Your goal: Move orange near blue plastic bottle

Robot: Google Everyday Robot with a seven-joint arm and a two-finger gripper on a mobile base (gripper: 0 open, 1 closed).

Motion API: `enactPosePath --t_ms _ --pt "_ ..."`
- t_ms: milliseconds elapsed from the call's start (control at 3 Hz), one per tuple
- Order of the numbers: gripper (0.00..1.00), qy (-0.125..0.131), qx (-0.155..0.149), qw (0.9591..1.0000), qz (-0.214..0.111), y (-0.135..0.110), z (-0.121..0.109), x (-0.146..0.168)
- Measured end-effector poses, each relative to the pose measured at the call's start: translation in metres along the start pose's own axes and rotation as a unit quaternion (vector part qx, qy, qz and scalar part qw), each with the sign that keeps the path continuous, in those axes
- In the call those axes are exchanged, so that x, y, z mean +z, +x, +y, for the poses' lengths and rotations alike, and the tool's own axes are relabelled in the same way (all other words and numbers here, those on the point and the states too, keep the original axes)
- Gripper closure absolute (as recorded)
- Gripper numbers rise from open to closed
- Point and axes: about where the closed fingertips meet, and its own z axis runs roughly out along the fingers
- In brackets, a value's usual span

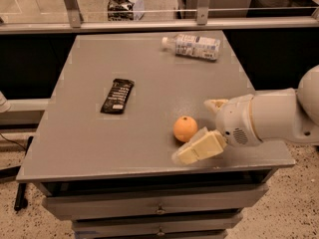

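The orange [185,128] sits near the worktop's front edge, right of the middle. Just right of it, the gripper [194,131] is spread wide and holds nothing. The blue plastic bottle [192,46] lies on its side near the back right corner. A black snack-bar wrapper [117,95] lies toward the left edge.

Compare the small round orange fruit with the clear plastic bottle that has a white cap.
The orange is round and solid-coloured; the bottle is long, clear, pale-labelled. The orange sits near the front of the grey table; the bottle lies on its side at the back. The open gripper is beside the orange, far from the bottle. Both rest on that table.
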Motion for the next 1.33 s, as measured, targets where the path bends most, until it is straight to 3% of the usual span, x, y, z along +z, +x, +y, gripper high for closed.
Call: enactPosePath --t_ms 667,1333 --pt "0.42 0.009 0.003 0.9995 -0.029 0.0008 0.0045 0.0109" --pt "0.87 0.03 -0.002 0.9989 -0.036 -0.0055 -0.0005 0.0034"
